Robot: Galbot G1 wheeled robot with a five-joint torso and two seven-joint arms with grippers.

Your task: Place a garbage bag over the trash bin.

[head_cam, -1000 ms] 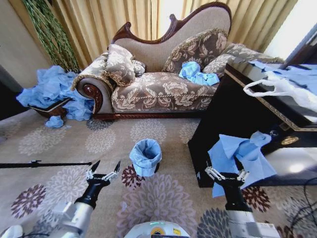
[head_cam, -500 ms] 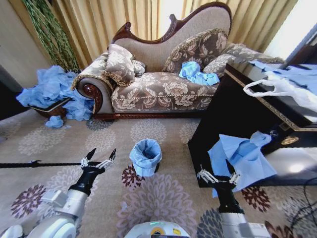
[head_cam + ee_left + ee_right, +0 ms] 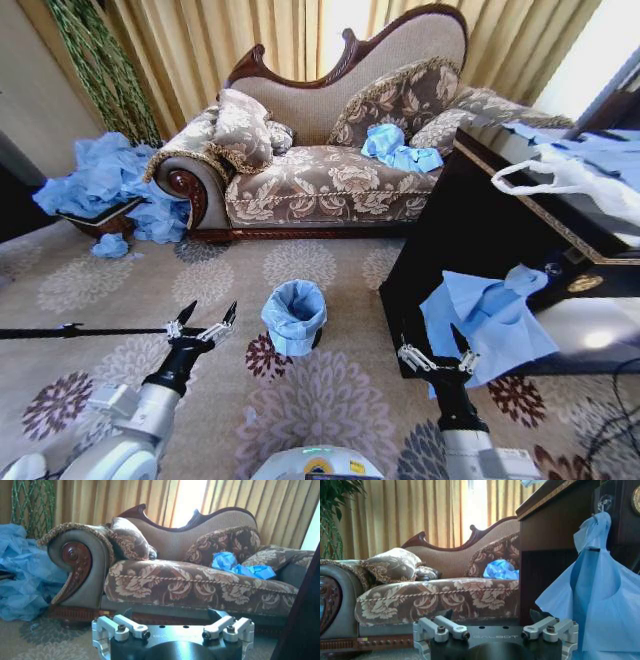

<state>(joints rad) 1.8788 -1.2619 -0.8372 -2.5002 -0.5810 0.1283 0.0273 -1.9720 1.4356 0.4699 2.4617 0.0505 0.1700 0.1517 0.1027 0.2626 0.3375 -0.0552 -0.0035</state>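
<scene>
Small black cylindrical trash bin w/ thin crinkly light-blue garbage bag lining it stands on patterned carpet, axis tilted, mouth up toward sofa. Left hand and right hand wide open, empty, either side.

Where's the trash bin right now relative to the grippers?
In the head view the trash bin stands on the carpet at centre, before the sofa, already lined with the garbage bag, between the left gripper and right gripper.
</scene>
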